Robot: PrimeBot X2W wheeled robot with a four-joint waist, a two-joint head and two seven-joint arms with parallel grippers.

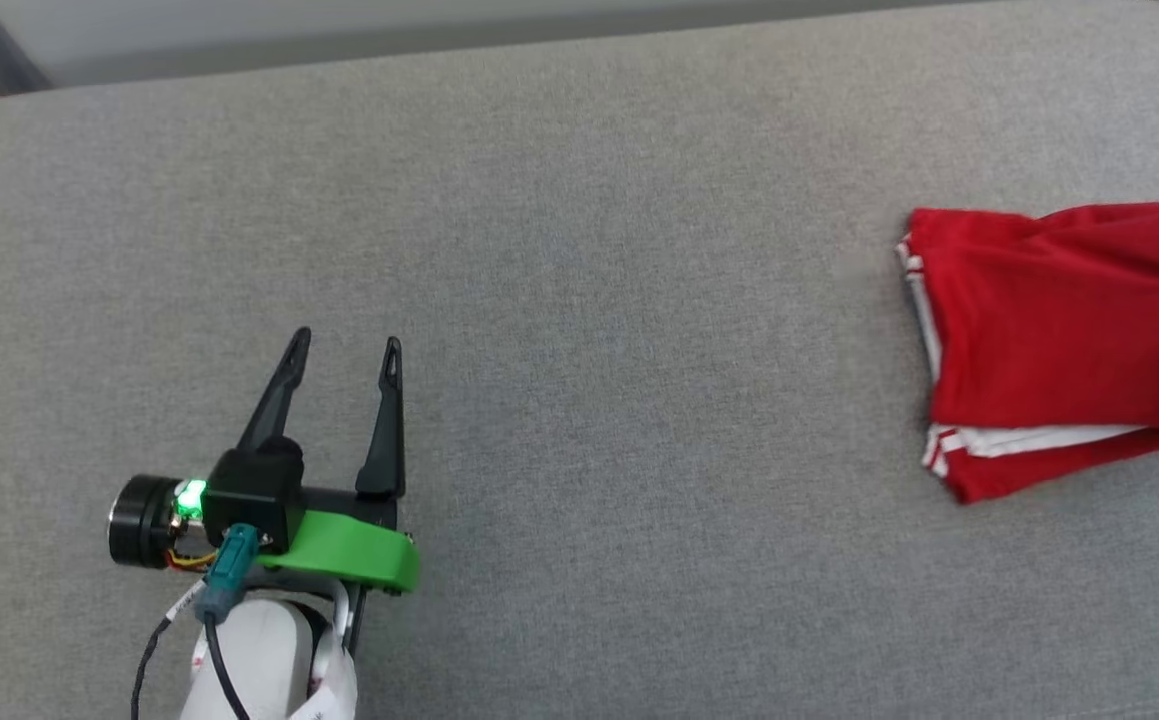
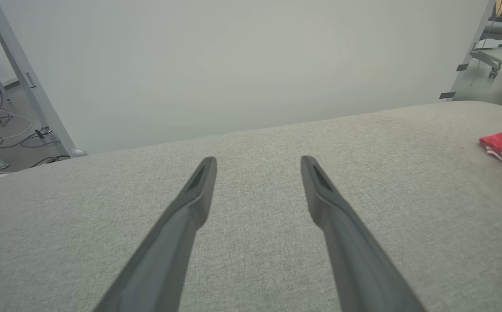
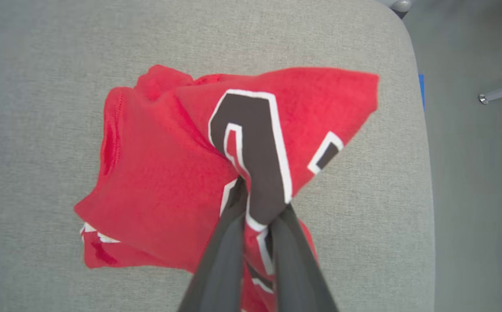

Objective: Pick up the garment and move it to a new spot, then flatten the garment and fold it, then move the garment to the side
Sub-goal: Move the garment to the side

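Here's the right gripper (image 3: 263,201), jaws clamped tight on the red jersey (image 3: 160,173), biting right at the black, white-edged numeral. The cloth gathers up to the jaws in a peak, and the rest spreads over the grey padded bench (image 3: 38,65) near its rounded corner. Across the way the left gripper (image 1: 347,340) hovers over bare bench, jaws spread wide with nothing between them, well apart from the jersey off to its right.

black numerals (image 3: 259,143) on garment (image 3: 155,173), creased, unreadable
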